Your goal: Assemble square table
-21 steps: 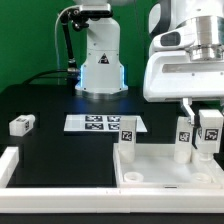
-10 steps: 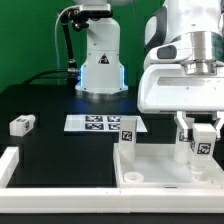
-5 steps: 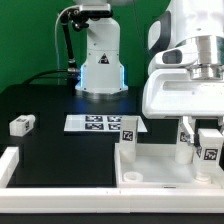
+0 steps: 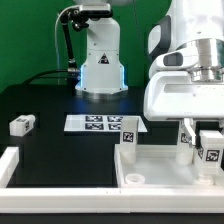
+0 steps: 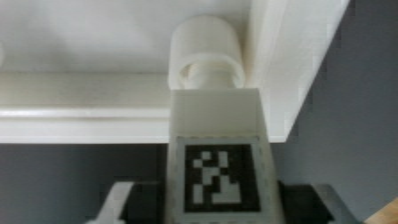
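Note:
The square table's white slab (image 4: 160, 166) lies at the exterior view's lower right. Two white tagged legs stand upright on its far corners, one (image 4: 128, 143) on the left and one (image 4: 185, 140) on the right. My gripper (image 4: 210, 140) is shut on a third leg (image 4: 210, 152) and holds it upright over the slab's right side. In the wrist view this leg (image 5: 221, 140) fills the middle, gripped between my dark fingers (image 5: 130, 203). Beyond it are a rounded white post (image 5: 203, 55) and the slab's rim (image 5: 80, 100). A loose leg (image 4: 22, 125) lies at the far left.
The marker board (image 4: 100, 124) lies flat on the black table behind the slab. A long white rail (image 4: 10, 166) runs along the front left edge. The arm's base (image 4: 100, 60) stands at the back, before a green backdrop.
My gripper has carried the held leg slightly lower. The other legs and the slab have not moved.

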Robot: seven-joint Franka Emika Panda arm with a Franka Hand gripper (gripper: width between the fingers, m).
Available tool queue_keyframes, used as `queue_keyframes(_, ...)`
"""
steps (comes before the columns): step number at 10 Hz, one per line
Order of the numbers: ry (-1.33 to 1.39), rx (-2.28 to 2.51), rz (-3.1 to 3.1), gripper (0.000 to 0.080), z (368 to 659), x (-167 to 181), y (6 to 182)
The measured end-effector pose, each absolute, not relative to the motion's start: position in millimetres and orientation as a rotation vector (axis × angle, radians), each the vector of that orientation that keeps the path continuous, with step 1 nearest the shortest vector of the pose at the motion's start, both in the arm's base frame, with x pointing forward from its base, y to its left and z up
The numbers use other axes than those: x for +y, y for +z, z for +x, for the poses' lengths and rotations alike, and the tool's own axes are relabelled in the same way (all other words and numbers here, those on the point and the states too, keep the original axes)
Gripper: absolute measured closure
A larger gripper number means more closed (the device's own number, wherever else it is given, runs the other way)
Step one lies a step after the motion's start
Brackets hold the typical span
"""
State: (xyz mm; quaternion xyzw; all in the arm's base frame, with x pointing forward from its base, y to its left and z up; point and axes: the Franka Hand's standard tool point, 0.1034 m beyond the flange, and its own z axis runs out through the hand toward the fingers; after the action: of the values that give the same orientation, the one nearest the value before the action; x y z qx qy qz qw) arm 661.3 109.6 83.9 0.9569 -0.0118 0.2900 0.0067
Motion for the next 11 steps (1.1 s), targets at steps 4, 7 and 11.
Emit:
queue_keyframes(4, 0.869, -0.009, 2.994, 0.0509, 660.3, 106.9, 82.7)
queue_keyframes(7, 0.890, 0.019, 2.978, 0.0509, 662.0, 102.2, 79.4)
queue_keyframes(11, 0.905, 0.038, 2.970, 0.0297, 662.9, 102.2, 79.3)
